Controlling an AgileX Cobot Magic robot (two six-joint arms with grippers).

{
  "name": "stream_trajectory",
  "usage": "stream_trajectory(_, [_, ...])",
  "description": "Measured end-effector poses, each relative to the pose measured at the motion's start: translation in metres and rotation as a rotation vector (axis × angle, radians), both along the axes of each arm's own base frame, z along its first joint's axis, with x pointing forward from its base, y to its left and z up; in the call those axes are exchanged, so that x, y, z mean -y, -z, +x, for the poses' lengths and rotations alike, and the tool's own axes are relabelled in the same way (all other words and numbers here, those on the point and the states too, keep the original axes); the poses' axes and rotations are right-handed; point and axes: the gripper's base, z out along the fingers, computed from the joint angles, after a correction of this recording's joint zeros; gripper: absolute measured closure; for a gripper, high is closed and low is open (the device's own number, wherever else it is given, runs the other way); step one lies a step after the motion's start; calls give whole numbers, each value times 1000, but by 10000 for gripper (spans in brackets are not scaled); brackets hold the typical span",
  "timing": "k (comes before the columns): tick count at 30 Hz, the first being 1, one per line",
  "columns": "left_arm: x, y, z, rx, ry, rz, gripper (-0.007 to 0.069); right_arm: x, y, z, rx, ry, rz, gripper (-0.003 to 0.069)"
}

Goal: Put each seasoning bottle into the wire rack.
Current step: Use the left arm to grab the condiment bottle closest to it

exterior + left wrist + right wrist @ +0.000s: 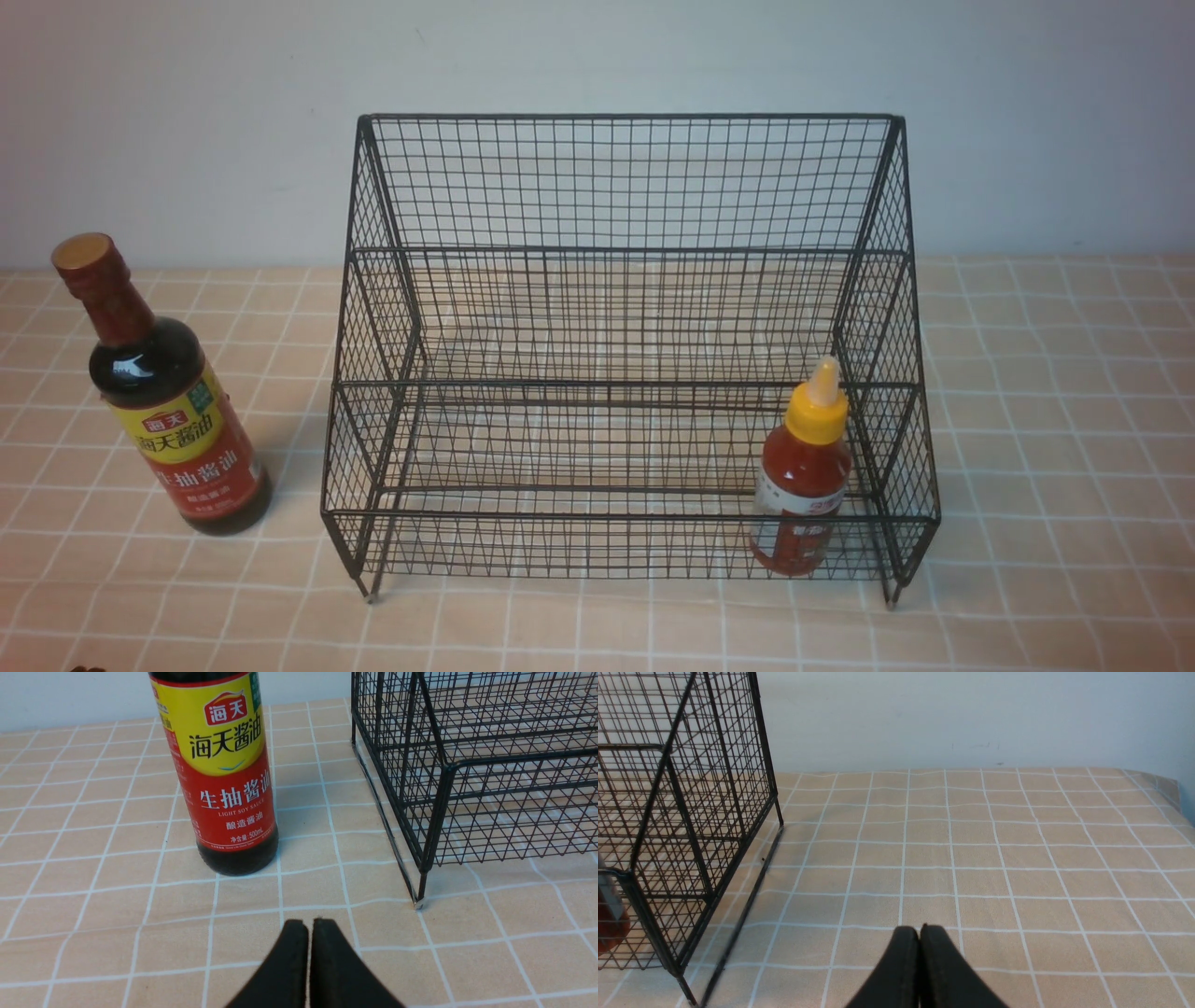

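At the far left, the tall dark soy-sauce bottle (168,411) is seen standing upright on the checked counter (1055,420), outside the wire rack (625,182) and just beside its left wall, without touching it. In the left wrist view the left gripper (309,924) is shown fully closed, its two black fingers pressed together with nothing between them; it is held low over the counter, near the bottle's base but apart from it, with the rack's front left leg off to one side.

The black rack is set in the middle of the counter, its tall back toward the wall. The short red-sauce bottle (803,485) with the yellow nozzle cap is found upright inside the lower front tier, against the right-hand corner.

On the right, the right gripper (919,929) is likewise closed and empty, held over bare counter beside the rack's right wall.
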Motion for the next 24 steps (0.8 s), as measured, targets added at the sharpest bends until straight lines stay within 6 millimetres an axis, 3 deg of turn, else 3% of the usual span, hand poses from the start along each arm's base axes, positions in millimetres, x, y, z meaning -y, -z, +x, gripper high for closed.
stream_trajectory(17, [0, -2, 1, 35, -2, -19, 631, 0, 0, 0, 0, -1, -2, 672])
stream_trajectory(24, [-2, -36, 4, 402, -38, -199, 631, 0, 0, 0, 0, -1, -2, 672])
